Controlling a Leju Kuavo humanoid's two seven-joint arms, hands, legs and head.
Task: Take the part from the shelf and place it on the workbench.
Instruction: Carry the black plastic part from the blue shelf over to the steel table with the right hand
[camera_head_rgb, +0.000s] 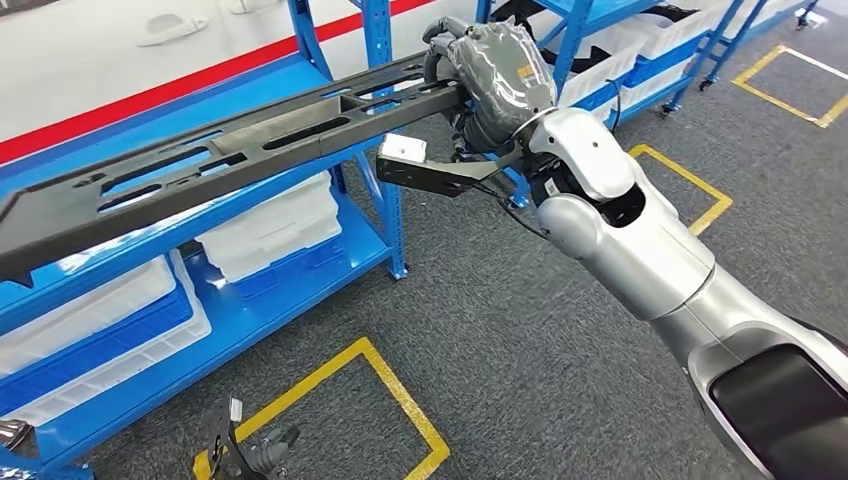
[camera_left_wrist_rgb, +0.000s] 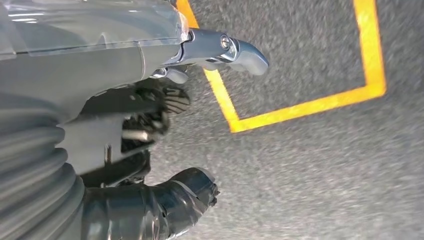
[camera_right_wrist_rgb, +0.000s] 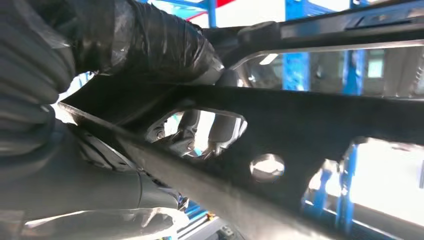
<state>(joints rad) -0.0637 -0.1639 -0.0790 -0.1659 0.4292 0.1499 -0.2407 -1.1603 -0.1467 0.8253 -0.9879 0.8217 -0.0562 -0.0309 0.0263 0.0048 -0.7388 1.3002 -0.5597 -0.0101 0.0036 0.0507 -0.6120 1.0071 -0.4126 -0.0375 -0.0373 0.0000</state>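
Carpet (camera_left_wrist_rgb: 310, 165) is seen under the left hand (camera_left_wrist_rgb: 165, 115), which hangs low with nothing held and fingers partly curled. Farther out, the long black part (camera_head_rgb: 230, 160) is gripped at one end by the right hand (camera_head_rgb: 495, 70), so it is kept above the blue shelf (camera_head_rgb: 300, 300).

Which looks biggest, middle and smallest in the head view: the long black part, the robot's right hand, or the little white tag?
1. Long black part, stretching across more than half the picture.
2. Right hand, gripping the part's end.
3. White tag, clearly the smallest.
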